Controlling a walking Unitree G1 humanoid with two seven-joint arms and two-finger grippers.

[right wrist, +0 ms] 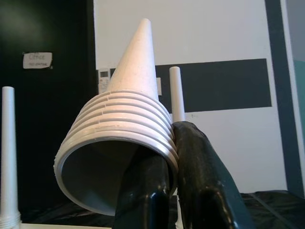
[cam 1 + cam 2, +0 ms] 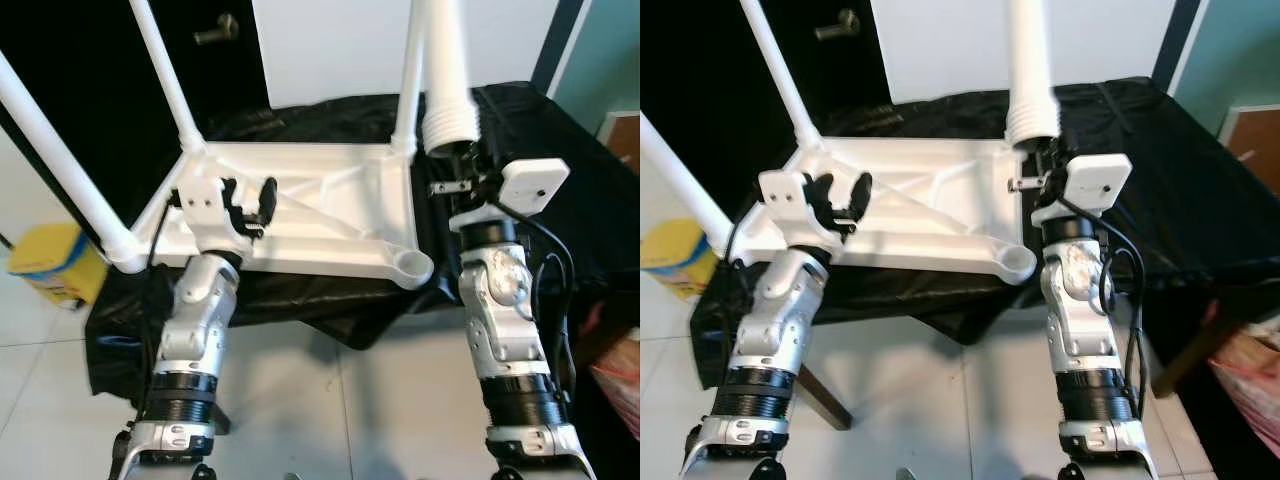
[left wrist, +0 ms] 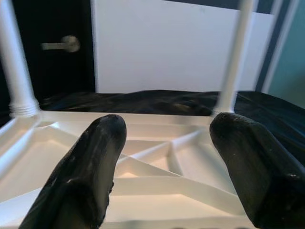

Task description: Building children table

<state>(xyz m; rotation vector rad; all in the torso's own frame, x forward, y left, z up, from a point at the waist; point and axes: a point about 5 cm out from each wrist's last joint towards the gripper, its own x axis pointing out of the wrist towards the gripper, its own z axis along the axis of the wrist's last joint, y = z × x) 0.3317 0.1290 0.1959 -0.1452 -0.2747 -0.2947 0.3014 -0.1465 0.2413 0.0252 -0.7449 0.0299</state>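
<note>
The white plastic table top point(image 2: 330, 215) lies upside down on a black-draped table point(image 2: 560, 150). Three white legs stand up from it: one at the near left corner point(image 2: 60, 160), one at the far left point(image 2: 165, 80) and one at the far right point(image 2: 410, 80). The near right socket point(image 2: 412, 265) holds no leg. My right gripper point(image 2: 468, 162) is shut on the rim of a loose leg's threaded end point(image 1: 119, 143), holding the leg point(image 2: 448, 70) upright above the top's right edge. One finger point(image 1: 200, 191) presses outside the rim, the other inside. My left gripper point(image 2: 249, 196) hangs open over the top's near left part.
A yellow container point(image 2: 50, 262) sits on the tiled floor at the left. Behind the table are a dark door with a lever handle point(image 2: 217, 30) and a white wall. A pinkish bag point(image 2: 620, 375) is at the right edge.
</note>
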